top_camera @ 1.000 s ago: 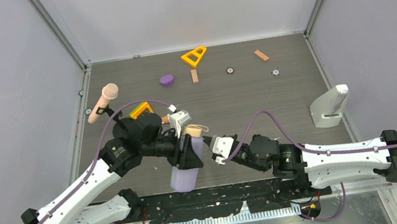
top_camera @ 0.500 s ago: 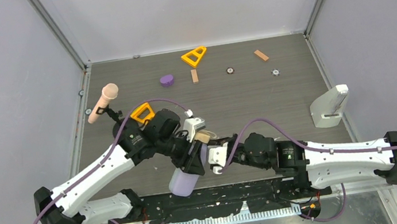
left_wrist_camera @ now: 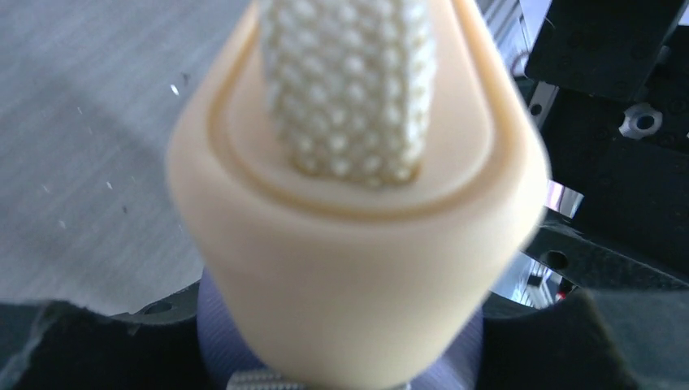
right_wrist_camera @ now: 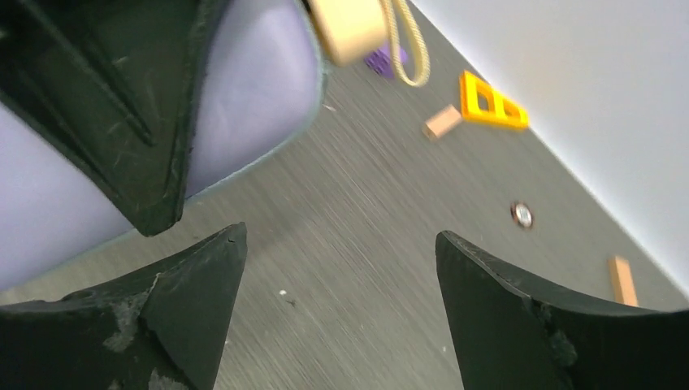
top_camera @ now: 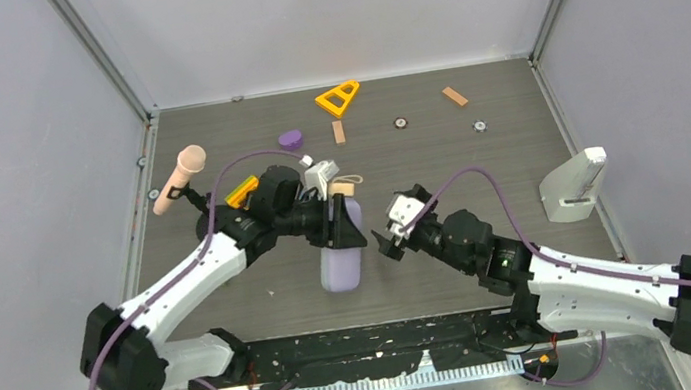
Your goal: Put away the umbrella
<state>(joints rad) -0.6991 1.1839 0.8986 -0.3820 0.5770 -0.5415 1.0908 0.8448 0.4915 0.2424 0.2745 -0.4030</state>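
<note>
Lavender case [top_camera: 341, 264] hangs clamped in the left gripper [top_camera: 330, 229], which holds it by its upper part. The umbrella [top_camera: 342, 189] sits inside it. Only its tan handle [left_wrist_camera: 349, 268] and the braided wrist loop [left_wrist_camera: 349, 81] poke out past the left fingers; the canopy is hidden, presumably down in the case.

The change is on the other side. A moment ago the right gripper [right_wrist_camera: 341, 268] was shut and pressed in close at the handle end of the case. Now its jaws stand wide with only bare table [right_wrist_camera: 366, 219] between them, and it has backed away, leaving the case off to its left and clear of both fingers. Meanwhile the left arm has swung the case away from the near edge and further out over the table.

That reads as the stuffing step being over: the right arm has let go and the umbrella looks seated. What seems left is for the left arm to set the case down and release it, taking care that the handle does not slide back out.
</note>
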